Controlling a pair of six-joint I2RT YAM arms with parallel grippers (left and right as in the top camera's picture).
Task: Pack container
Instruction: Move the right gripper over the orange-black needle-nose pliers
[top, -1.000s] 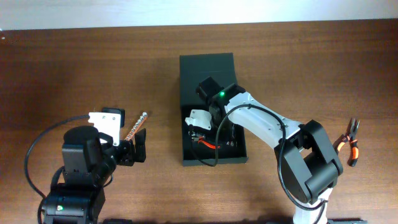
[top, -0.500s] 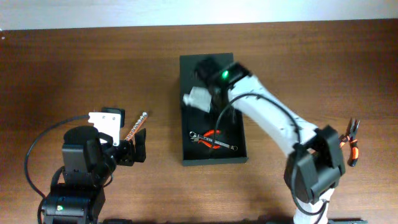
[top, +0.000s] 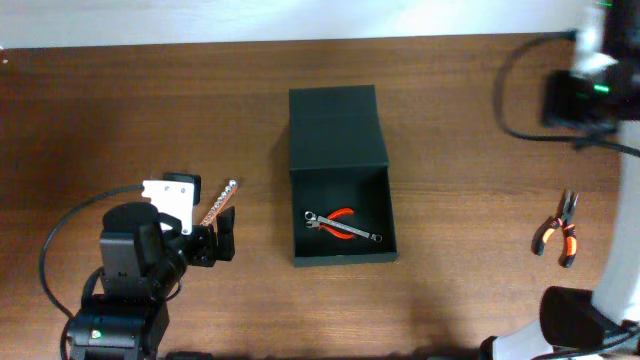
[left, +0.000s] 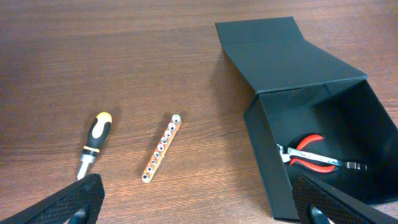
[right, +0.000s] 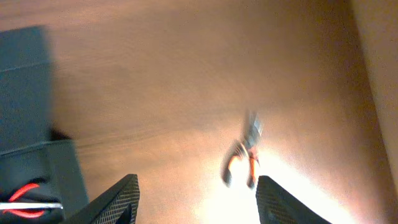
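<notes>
Your left claw (top: 222, 238) sits released at lower left, beside the bit strip (left: 161, 147). The container (top: 336, 130) lies centre-frame on the desk (top: 120, 110), lid back, holding red pliers (left: 309, 158) and a wrench (left: 323, 163). Your right claw (right: 196, 186), upper right, is released and empty.

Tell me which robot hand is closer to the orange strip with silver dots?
Left. The left gripper sits just beside the strip; the right gripper is far off, beyond the container.
</notes>
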